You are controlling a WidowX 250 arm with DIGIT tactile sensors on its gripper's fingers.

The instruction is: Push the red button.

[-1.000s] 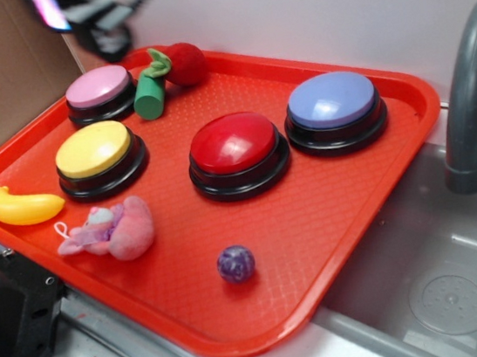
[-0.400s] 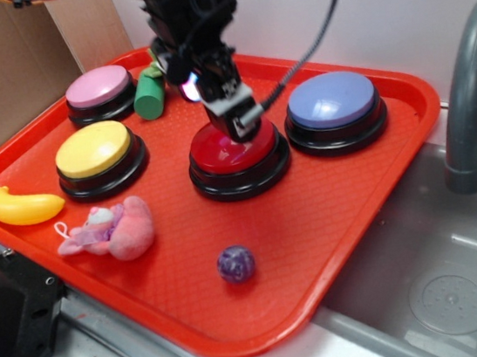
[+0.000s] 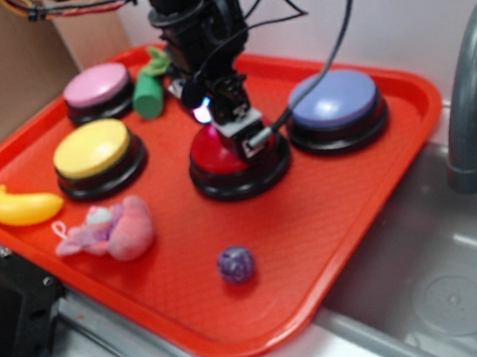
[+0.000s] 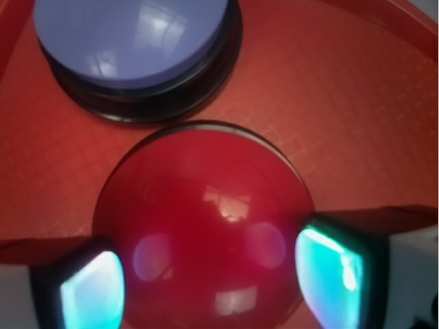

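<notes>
- Gripper is sitting on top of the red button, near the middle of the red tray.
- Wrist view: fingers are standing spread, one on each side of the red button, with the dome filling the gap between them; nothing is being pinched.
- Whether the tips are actually touching the dome: cannot tell from either view.
- Blue-purple button is sitting just right of the red one on the tray, close but apart; it is also showing at the top of the wrist view.
- Yellow button is sitting to the left, pink button behind it at the tray's far left.
- Green toy is lying beside the pink button.
- Yellow banana, pink plush and small purple ball are lying along the tray's near side.
- Grey faucet is standing right of the tray over a sink.
</notes>
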